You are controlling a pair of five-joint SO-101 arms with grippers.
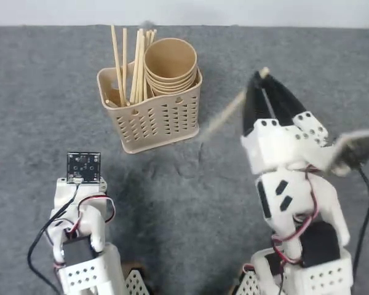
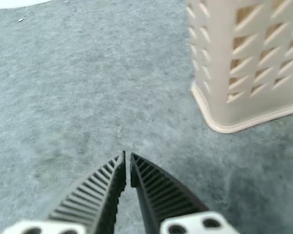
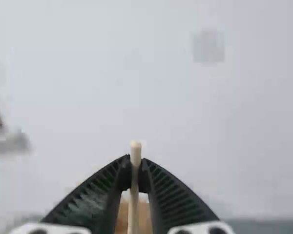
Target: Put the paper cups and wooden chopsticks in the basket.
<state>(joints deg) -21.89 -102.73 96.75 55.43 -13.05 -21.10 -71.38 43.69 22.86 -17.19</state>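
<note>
A beige slotted basket [image 1: 154,123] stands on the grey mat and holds several wooden chopsticks [image 1: 126,67] upright beside a stack of paper cups [image 1: 170,61]. To the right of the basket, my right gripper [image 1: 261,80] is raised and shut on one wooden chopstick [image 1: 224,117], which slants down toward the basket's right side. In the right wrist view that chopstick [image 3: 135,151] stands pinched between the fingers of the gripper [image 3: 135,168]. My left gripper [image 2: 127,163] is shut on nothing, low over the mat, with the basket [image 2: 244,63] a short way ahead and to one side.
The left arm [image 1: 80,209] sits folded at the near left of the grey mat [image 1: 43,92]. A pale wall [image 1: 184,12] runs along the mat's far edge behind the basket.
</note>
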